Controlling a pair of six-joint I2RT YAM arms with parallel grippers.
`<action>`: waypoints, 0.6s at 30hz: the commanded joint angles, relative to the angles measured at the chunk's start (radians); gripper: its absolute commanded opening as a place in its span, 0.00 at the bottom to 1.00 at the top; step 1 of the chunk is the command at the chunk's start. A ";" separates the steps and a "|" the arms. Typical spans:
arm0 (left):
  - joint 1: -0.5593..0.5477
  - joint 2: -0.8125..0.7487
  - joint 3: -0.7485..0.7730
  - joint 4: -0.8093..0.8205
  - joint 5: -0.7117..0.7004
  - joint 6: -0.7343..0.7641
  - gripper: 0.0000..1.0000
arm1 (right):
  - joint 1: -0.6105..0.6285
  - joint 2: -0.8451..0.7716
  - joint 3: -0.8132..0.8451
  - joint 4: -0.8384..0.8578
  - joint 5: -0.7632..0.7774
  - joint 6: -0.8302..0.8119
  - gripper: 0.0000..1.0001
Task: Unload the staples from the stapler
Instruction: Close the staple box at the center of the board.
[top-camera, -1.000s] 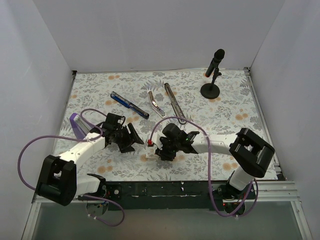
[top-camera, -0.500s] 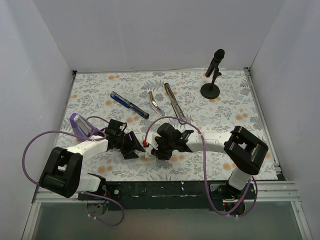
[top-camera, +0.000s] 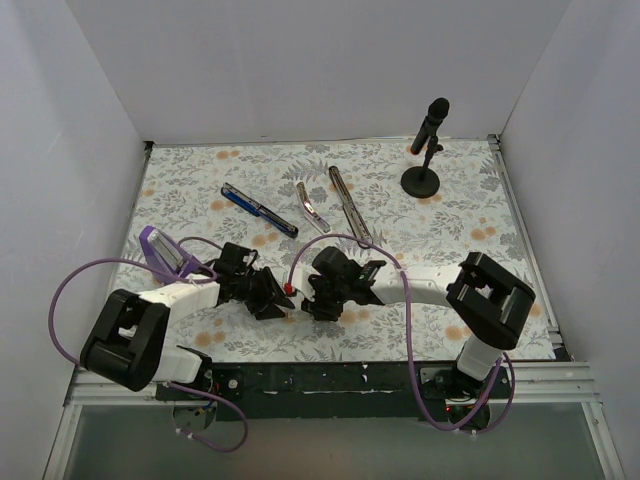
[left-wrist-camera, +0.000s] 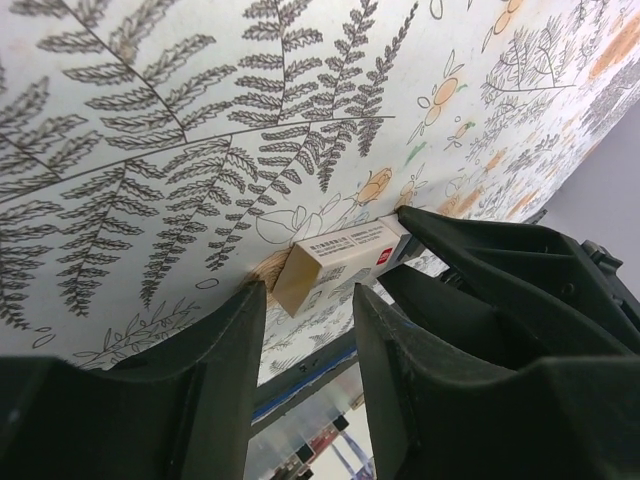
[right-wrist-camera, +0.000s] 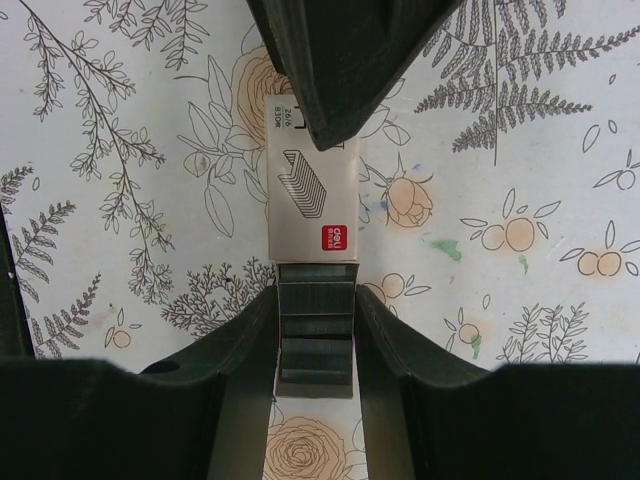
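The stapler lies apart at the table's middle back: a blue-and-black body (top-camera: 258, 210), a silvery channel (top-camera: 312, 207) and a long dark base strip (top-camera: 350, 205). A small white staple box (top-camera: 292, 302) lies near the front between both grippers. In the right wrist view its sleeve (right-wrist-camera: 312, 195) has a red logo. Its inner tray (right-wrist-camera: 316, 335) is slid out and holds grey blocks of staples. My right gripper (right-wrist-camera: 315, 330) is closed on the tray's sides. My left gripper (left-wrist-camera: 308, 300) is open, with its tips on either side of the sleeve's far end (left-wrist-camera: 340, 262). No loose staples show near the stapler.
A squat purple block (top-camera: 160, 252) sits at the left, by the left arm's purple cable. A black microphone on a round stand (top-camera: 424, 150) is at the back right. White walls enclose three sides. The table's front edge is just in front of the grippers.
My left gripper has moved right and closed in on the staple box. My right gripper has shifted slightly left with the box.
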 joint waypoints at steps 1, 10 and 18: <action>-0.025 0.011 -0.016 0.026 0.003 -0.016 0.39 | 0.017 0.033 0.010 -0.059 -0.054 -0.003 0.41; -0.039 0.019 -0.029 0.038 -0.004 -0.025 0.36 | 0.017 0.046 0.030 -0.086 -0.075 0.003 0.41; -0.051 0.016 -0.034 0.041 -0.009 -0.030 0.34 | 0.017 0.064 0.041 -0.086 -0.069 0.021 0.41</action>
